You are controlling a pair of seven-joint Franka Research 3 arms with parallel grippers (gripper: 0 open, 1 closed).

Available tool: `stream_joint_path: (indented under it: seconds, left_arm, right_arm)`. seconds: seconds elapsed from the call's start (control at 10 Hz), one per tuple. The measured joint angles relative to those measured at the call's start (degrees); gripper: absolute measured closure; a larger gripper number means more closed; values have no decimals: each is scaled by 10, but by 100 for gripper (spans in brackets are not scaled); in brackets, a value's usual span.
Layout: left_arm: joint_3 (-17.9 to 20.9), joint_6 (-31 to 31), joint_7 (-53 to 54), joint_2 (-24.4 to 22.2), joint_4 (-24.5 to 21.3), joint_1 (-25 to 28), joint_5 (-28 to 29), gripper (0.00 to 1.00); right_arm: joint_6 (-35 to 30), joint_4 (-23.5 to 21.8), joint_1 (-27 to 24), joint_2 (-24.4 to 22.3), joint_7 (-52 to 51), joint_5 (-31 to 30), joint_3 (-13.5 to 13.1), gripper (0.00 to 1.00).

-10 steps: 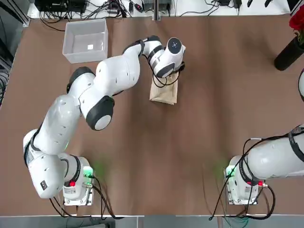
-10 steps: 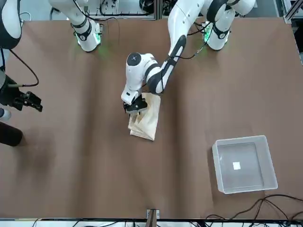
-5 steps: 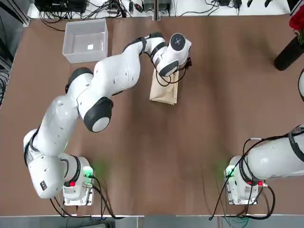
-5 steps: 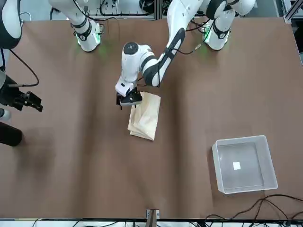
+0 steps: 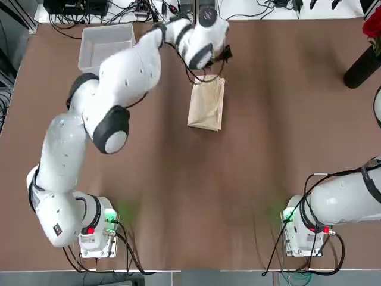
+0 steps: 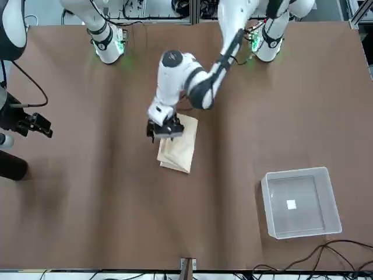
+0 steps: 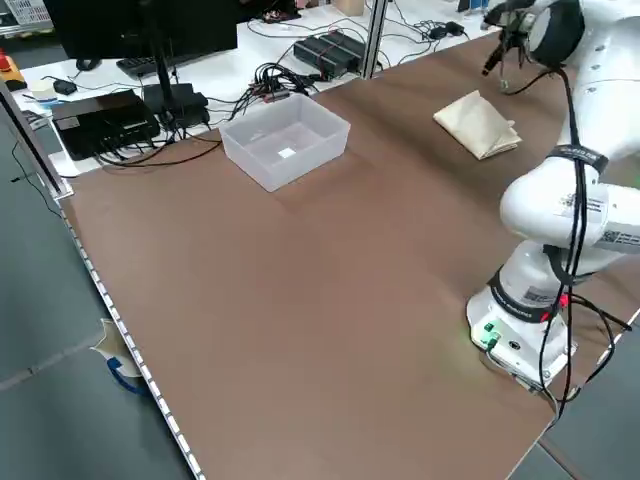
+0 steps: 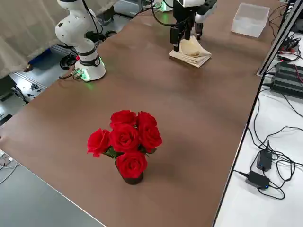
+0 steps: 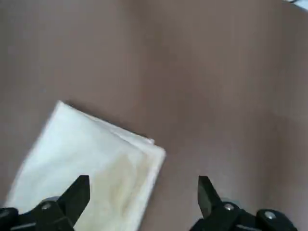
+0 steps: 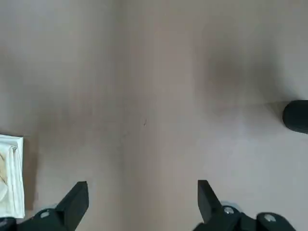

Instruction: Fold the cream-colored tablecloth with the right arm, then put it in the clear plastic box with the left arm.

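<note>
While folded into a narrow layered rectangle, cream-colored tablecloth [image 5: 207,104] lay flat near mid-table on the brown table [image 5: 238,190], held by nothing. Left arm [image 5: 119,83] stretched diagonally across the table, left gripper [image 6: 161,130] hovering above the cloth's corner on the far side from the robot's bases, toward the robot's right; jaws spread wide and empty, one fingertip over the cloth and the other over bare table in the wrist view [image 9: 142,192]. Contact between fingers and fabric could not be told from the views. Clear plastic box [image 5: 108,50] stood upright at the far left corner, well apart from the cloth, with only a small white label [image 6: 291,204] inside. Right arm [image 5: 345,199] parked at its own base on the right side, right gripper [image 10: 143,202] high over bare table, jaws wide and empty. Vase of red roses [image 8: 125,144] at the table's right edge, well clear of the cloth.
</note>
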Motion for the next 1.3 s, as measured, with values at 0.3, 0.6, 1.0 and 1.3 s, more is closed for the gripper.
stream_joint_path:
  seconds: [0.3, 0.6, 1.0, 1.3]
  left_arm:
    - [-35, -44, 158, -64, -68, 93, -74, 1]
    - [-136, -29, 301, -70, -149, 220, -129, 1]
    - [-72, 48, 630, -69, -251, 214, -400, 1]
    - [-47, 48, 790, -65, -282, 214, -542, 3]
  right_arm:
    - [0, -1, 0, 0, 0, 0, 0, 0]
    - [0, -1, 0, 0, 0, 0, 0, 0]
    - [0, -1, 0, 0, 0, 0, 0, 0]
    - [0, -2, 0, 0, 0, 0, 0, 0]
